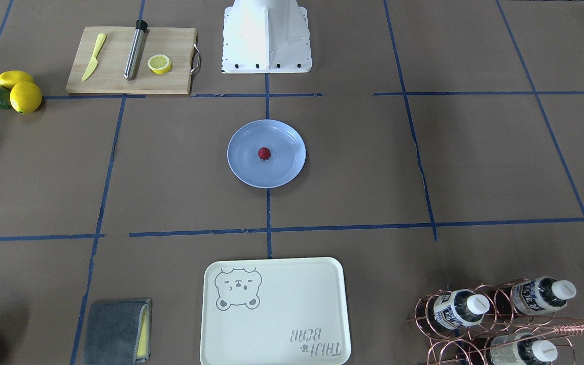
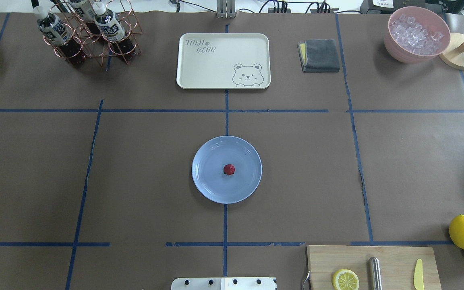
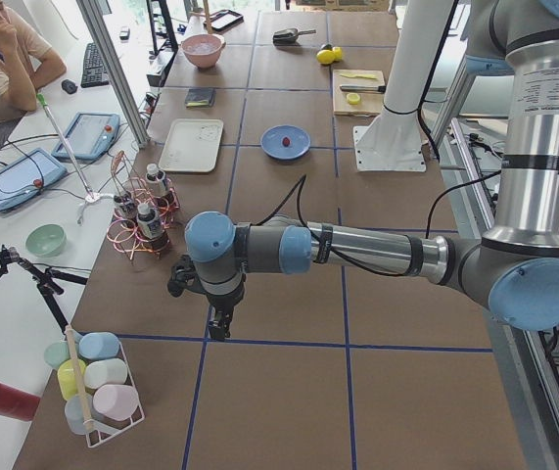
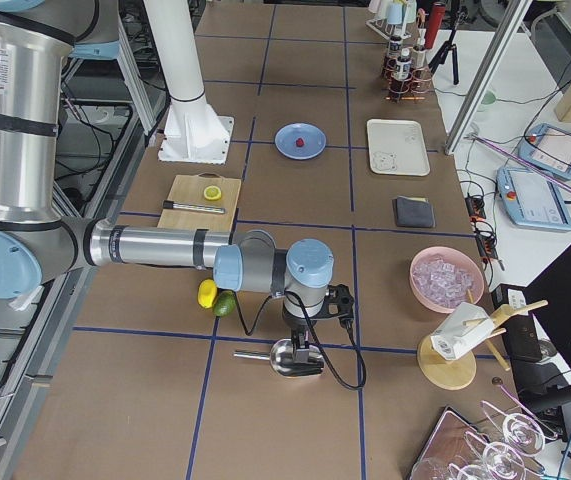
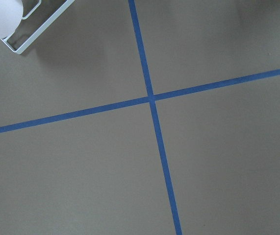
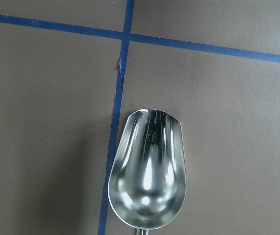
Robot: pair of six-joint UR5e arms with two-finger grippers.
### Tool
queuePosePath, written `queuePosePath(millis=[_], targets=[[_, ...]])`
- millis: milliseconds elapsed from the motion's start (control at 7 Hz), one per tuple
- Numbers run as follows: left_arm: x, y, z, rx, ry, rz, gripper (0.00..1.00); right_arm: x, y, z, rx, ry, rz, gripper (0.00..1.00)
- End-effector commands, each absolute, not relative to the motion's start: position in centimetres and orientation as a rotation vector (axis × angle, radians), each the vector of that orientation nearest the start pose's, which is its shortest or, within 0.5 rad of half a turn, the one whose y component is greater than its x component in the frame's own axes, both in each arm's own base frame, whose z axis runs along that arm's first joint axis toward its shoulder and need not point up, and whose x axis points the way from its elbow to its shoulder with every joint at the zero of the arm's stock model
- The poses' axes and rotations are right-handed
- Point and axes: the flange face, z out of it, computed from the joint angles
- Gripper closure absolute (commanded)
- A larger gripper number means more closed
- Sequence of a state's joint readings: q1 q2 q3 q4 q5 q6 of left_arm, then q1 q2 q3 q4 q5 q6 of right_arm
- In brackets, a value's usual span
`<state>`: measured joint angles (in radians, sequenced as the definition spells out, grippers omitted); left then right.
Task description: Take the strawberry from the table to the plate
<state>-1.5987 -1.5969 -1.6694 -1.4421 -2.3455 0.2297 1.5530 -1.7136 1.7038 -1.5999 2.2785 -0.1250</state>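
The strawberry is seen lying near the middle of the plate, which is set at the centre of the counter, so the placing step is judged done. The left fingers and the right fingers are held well apart from the plate, at opposite ends of the counter, the right ones above a metal scoop. Whether either pair is open or closed cannot be told. No further move is judged to be called for.

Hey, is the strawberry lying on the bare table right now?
No, the strawberry sits near the middle of the light-blue plate, not on the brown table.
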Motion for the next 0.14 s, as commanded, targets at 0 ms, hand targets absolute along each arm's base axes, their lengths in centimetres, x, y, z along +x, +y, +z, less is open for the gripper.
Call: queuePosePath(millis=[0], targets=[[-7.87,-49.76,61.02,0.096,0.762,0.188,0.0,6.04,-42.87,66.75,-0.003,-0.713,-0.121,0.0]])
